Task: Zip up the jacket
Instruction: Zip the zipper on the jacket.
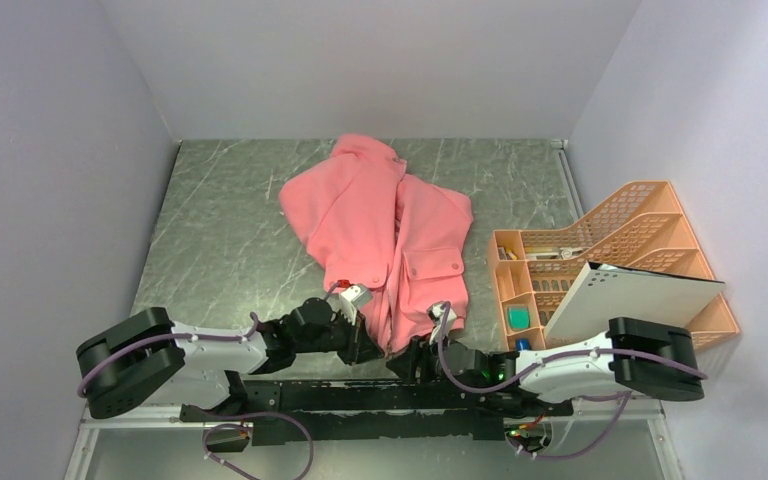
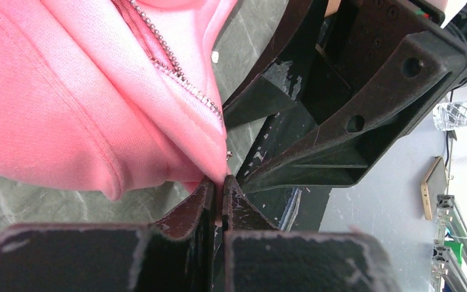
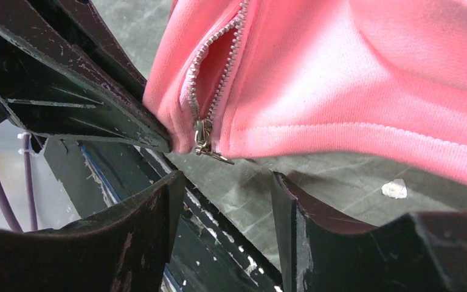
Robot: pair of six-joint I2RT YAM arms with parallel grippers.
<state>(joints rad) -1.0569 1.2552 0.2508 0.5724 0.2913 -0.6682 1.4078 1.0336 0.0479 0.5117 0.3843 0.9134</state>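
We see the jacket (image 1: 380, 225) crumpled at the middle of the table (image 1: 225, 235), left gripper (image 1: 368, 348) and right gripper (image 1: 405, 360) at its six o'clock hem, orange organizer (image 1: 650, 215) at three o'clock.

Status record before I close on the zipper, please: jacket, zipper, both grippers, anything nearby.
jacket: salmon-pink, rumpled on the table, chest pocket up
zipper pull: at the bottom hem, hanging free
zipper teeth: apart above the pull, not zipped
left gripper: shut on the hem corner beside the zipper
right gripper: open, just short of the pull, not touching it
nearby: orange desk organizer to the right of the jacket
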